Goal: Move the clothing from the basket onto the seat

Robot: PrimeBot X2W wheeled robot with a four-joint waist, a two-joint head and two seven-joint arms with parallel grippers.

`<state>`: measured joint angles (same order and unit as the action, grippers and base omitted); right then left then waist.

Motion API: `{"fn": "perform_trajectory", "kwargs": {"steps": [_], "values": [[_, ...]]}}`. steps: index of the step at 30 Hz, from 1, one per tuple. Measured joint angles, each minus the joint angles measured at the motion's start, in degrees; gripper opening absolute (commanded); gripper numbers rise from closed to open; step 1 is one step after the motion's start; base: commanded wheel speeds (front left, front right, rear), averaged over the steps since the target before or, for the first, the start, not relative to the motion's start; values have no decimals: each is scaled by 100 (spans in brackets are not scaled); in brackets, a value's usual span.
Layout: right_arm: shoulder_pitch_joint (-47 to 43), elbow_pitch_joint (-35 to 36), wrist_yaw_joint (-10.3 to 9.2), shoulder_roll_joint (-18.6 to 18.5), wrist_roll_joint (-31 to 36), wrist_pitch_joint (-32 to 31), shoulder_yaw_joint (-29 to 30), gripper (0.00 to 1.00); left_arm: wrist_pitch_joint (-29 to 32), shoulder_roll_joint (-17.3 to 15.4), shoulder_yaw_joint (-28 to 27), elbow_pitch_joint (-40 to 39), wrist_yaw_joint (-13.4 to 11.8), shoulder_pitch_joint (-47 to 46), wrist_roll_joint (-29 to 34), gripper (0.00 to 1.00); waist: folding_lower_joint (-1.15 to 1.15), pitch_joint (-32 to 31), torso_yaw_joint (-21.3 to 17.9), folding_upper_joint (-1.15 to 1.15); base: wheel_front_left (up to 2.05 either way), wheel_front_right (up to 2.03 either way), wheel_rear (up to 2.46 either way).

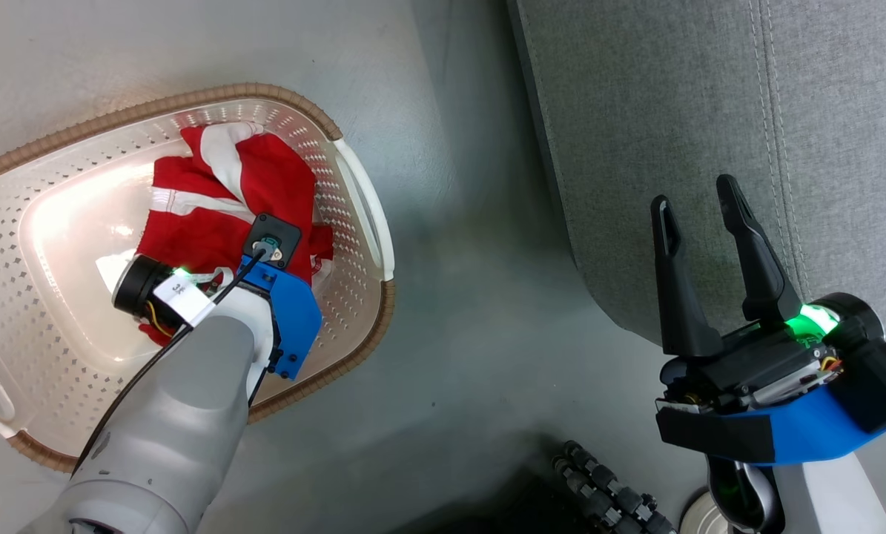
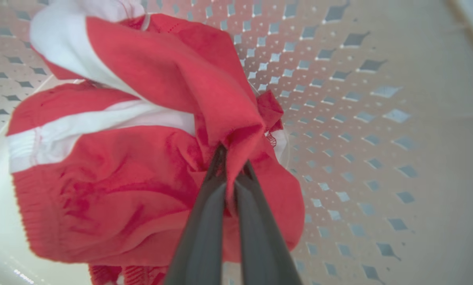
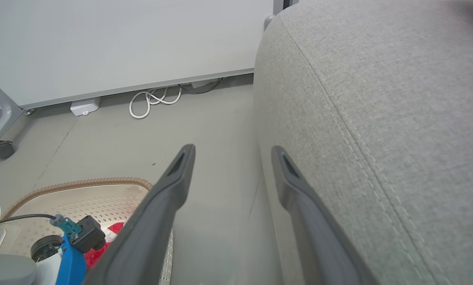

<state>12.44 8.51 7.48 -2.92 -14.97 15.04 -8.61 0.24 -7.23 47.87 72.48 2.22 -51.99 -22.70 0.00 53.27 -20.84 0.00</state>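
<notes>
1 basket (image 1: 265, 90), 1 clothing bundle (image 1: 265, 178), 1 seat (image 1: 672, 89), 1 left end effector (image 2: 231, 158), 1 right end effector (image 1: 695, 194).

Floor (image 3: 113, 146): smooth, matt grey, with a few small dark specks. Wall panel (image 3: 121, 39): pale and plain, upright at the far edge of the floor in the right wrist view, its grey lower edge clear of the floor, with a shadowed gap beneath. White cable (image 3: 153, 101): lies on the floor in loose loops, close to the gap under the panel. Small white box (image 3: 85, 107): on the floor near the loops, by the same gap. Dark cable (image 3: 204, 85): runs along the gap under the panel on the other side of the loops. Grey frame leg (image 3: 0, 105): slants down at the view's left edge and ends in a black caster (image 3: 1, 149) resting on the floor
</notes>
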Motion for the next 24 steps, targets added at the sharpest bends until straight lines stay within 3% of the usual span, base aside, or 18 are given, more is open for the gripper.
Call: {"fn": "perform_trajectory", "kwargs": {"steps": [12, 24], "values": [[388, -257, 1, 4, -9, 1, -255, 100, -523, 25, -198, 38, 202, 20, -364, 0, 0, -301, -74, 0, 0, 0, 0], [468, -813, 1, 8, 334, -7, -226, 100, -1350, 275, -391, -56, 425, 642, -821, 0, -1, -1635, 284, 0, 0, 0, 0]]}}
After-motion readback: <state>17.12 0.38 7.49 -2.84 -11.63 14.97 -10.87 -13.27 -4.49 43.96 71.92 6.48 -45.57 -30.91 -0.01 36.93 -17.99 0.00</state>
